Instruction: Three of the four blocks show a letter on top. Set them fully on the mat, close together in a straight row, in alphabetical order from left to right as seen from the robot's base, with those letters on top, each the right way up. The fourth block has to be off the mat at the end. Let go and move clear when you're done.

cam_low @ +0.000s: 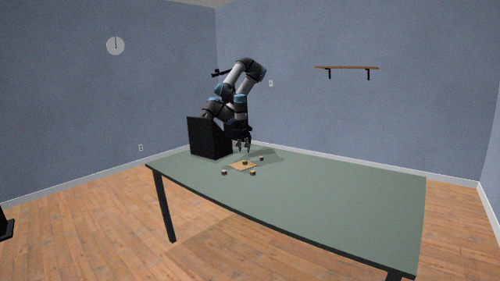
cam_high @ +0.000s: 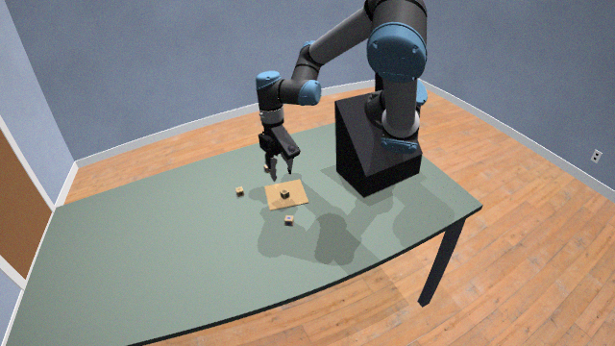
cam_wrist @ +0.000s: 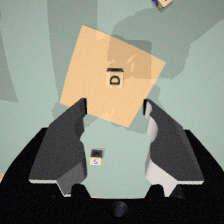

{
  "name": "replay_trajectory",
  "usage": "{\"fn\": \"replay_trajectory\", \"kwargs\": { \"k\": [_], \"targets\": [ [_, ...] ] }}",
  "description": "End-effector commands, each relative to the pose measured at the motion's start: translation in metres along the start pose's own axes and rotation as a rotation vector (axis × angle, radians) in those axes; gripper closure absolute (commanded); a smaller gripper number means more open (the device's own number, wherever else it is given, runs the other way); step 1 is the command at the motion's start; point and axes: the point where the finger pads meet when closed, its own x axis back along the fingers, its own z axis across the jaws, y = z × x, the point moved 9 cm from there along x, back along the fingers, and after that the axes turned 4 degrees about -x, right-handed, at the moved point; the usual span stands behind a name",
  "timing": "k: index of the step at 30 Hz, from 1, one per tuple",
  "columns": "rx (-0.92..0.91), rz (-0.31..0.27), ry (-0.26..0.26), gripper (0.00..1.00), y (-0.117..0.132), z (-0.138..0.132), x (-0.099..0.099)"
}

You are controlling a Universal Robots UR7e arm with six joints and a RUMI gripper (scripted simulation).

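My gripper (cam_high: 282, 176) (cam_low: 244, 151) (cam_wrist: 115, 99) is part-way open and empty, above the table beside the mat. A block (cam_high: 284, 193) (cam_low: 244, 162) (cam_wrist: 115, 78) with a black D sits on the tan mat (cam_high: 300, 186) (cam_wrist: 75, 85). A block (cam_high: 266, 167) (cam_low: 261, 158) (cam_wrist: 96, 157) with a blue S stands off the mat, partly behind the fingers in the top view. Another block (cam_high: 288, 220) (cam_low: 223, 172) (cam_wrist: 161, 4) with blue marking is off the mat, cut off in the wrist view. The fourth block (cam_high: 239, 191) (cam_low: 252, 172) is off the mat, its letter unreadable, not visible in the wrist view.
The green table (cam_high: 168, 250) (cam_low: 332, 203) carries the black robot pedestal (cam_high: 353, 149) (cam_low: 208, 138) at one end. The arm's shadow falls over the mat and beside it. A shelf (cam_low: 347, 68) hangs on the wall, away from the table.
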Motion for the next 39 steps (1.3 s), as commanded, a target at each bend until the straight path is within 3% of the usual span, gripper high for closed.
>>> {"fn": "replay_trajectory", "kwargs": {
  "k": [1,39],
  "targets": [
    [0.0,-0.001,0.001,0.63,0.0,0.0,-0.001],
    [0.0,0.0,0.001,0.63,0.0,0.0,-0.043]
  ]
}}
